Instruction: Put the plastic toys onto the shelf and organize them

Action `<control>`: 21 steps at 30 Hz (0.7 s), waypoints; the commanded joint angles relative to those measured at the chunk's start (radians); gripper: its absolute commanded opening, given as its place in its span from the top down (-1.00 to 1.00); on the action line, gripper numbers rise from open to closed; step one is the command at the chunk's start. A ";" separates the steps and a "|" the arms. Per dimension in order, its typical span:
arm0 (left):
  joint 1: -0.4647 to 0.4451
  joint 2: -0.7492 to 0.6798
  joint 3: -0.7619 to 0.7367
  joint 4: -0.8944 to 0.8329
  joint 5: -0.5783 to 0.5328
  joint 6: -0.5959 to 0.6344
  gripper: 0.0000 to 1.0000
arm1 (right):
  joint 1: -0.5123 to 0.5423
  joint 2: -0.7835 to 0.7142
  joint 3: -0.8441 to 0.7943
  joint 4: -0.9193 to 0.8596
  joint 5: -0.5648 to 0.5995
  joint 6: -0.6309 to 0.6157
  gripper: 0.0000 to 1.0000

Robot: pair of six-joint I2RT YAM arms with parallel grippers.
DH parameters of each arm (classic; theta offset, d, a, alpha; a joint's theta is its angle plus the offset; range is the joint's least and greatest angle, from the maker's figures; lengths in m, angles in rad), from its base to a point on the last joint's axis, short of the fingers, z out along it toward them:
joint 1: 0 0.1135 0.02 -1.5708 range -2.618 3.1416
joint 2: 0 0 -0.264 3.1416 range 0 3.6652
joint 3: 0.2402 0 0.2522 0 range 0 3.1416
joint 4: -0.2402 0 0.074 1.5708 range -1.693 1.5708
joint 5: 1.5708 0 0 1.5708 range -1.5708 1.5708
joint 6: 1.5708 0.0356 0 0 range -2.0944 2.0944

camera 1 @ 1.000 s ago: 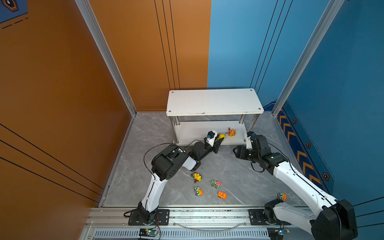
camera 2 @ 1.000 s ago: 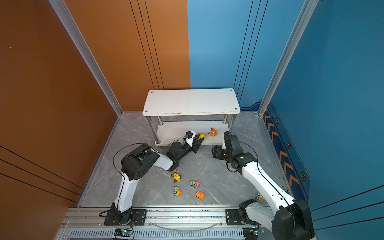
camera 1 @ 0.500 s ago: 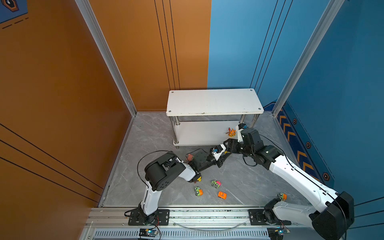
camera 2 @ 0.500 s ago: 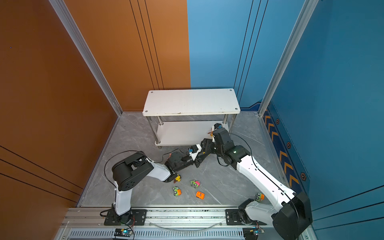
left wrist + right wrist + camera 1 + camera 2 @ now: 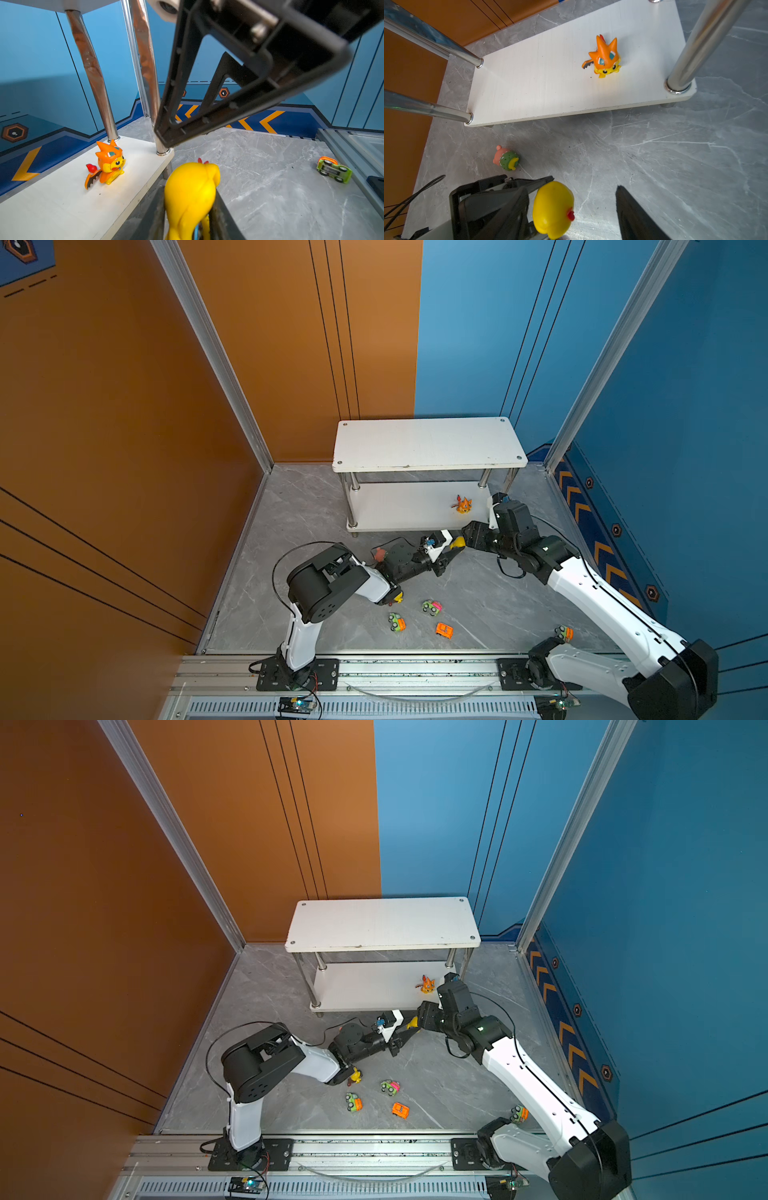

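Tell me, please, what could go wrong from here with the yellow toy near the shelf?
The yellow toy is pinched only by the left claw, the right claw open close by; a mistimed release could drop it onto the floor.
The claws are so close they might collide.
The orange figurine on the shelf could get knocked.

Can't see lower half of yellow toy point(image 5: 191, 193), cut by left wrist view's edge. In both top views, can't identify yellow figurine point(image 5: 397, 597) half under left arm point(image 5: 369, 583).
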 commanded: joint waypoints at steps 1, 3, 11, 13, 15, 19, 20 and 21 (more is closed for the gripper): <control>-0.005 -0.026 0.017 0.029 0.027 -0.006 1.00 | 0.004 0.029 -0.015 0.012 -0.076 0.021 -0.29; -0.004 -0.027 0.019 0.028 0.028 -0.006 1.00 | 0.006 0.045 -0.016 0.016 -0.092 0.021 -0.26; -0.004 -0.021 0.032 0.028 0.034 -0.009 1.00 | 0.000 0.071 -0.050 0.055 -0.138 0.036 -0.23; -0.005 -0.023 0.031 0.027 0.035 -0.010 1.00 | -0.010 0.071 -0.062 0.070 -0.154 0.043 -0.21; -0.004 -0.023 0.031 0.028 0.035 -0.010 1.00 | -0.018 0.068 -0.072 0.092 -0.171 0.051 -0.09; -0.002 -0.021 0.035 0.028 0.033 -0.010 1.00 | -0.029 0.072 -0.078 0.117 -0.228 0.068 0.01; -0.001 -0.020 0.036 0.028 0.036 -0.011 1.00 | -0.029 0.074 -0.078 0.120 -0.237 0.070 0.01; 0.000 -0.019 0.039 0.028 0.037 -0.012 1.00 | -0.029 0.073 -0.078 0.122 -0.247 0.076 0.01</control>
